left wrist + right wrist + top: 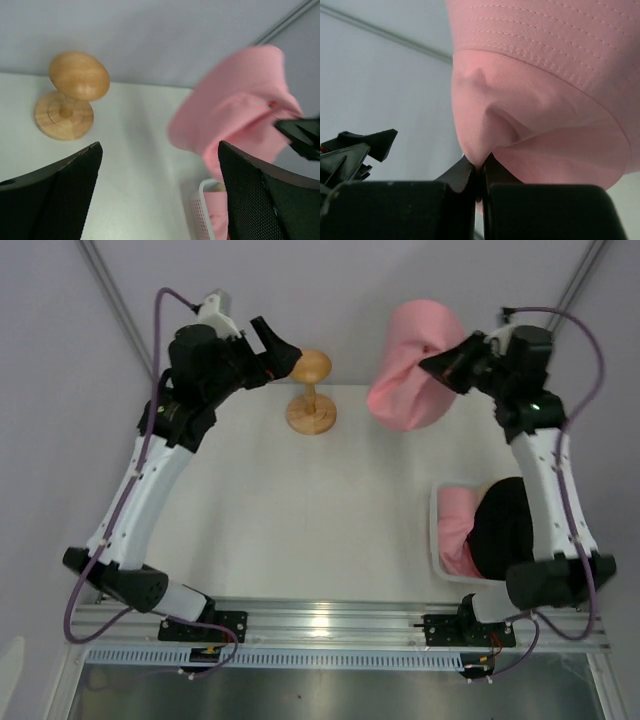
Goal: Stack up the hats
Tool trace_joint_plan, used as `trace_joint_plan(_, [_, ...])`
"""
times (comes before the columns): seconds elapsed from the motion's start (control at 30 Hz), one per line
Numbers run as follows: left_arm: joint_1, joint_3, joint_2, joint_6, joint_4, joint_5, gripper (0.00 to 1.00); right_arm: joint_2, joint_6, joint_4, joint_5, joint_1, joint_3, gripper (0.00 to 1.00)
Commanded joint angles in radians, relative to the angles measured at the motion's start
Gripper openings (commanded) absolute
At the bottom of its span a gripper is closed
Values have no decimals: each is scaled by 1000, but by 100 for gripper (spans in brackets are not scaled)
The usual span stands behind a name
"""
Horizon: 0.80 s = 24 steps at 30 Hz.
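Note:
My right gripper (432,365) is shut on a fold of the pink hat (410,365) and holds it in the air above the back right of the table. The right wrist view shows the fingertips pinching the pink fabric (545,100). The pink hat also shows in the left wrist view (240,115). The black hat (505,525) lies in the white basket (436,530), partly under my right arm, beside more pink fabric (455,525). My left gripper (283,362) is open and empty, raised next to the wooden stand (311,390). The beige hat is hidden.
The wooden round-topped stand (75,80) stands at the back centre of the table. The white perforated basket (202,210) sits at the near right. Grey walls and frame poles close off the back.

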Motion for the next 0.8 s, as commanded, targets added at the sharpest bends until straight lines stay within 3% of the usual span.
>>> trace_joint_plan(0.0, [37,-41,-89,100,46,-35,100,-299,-18,-49,-18,-153,-128,0])
trace_joint_plan(0.1, [50,-25,-74,131,36,-89,100,-402,-64,-202,0,-233,-197,0])
trace_joint_plan(0.37, [80,155,145,180,0,-92,100,-527,-168,-672,340,-293,-251,0])
trace_joint_plan(0.57, [88,289,301,155,-36,-127,100,-632,-136,-668,371,-328,-517,0])
trace_joint_plan(0.63, [117,253,315,110,-15,-66,100,-651,-134,-617,347,-330,-652,0])
trace_joint_plan(0.77, [205,76,300,-100,204,167,99,-640,-144,-536,330,-334,-746,0])
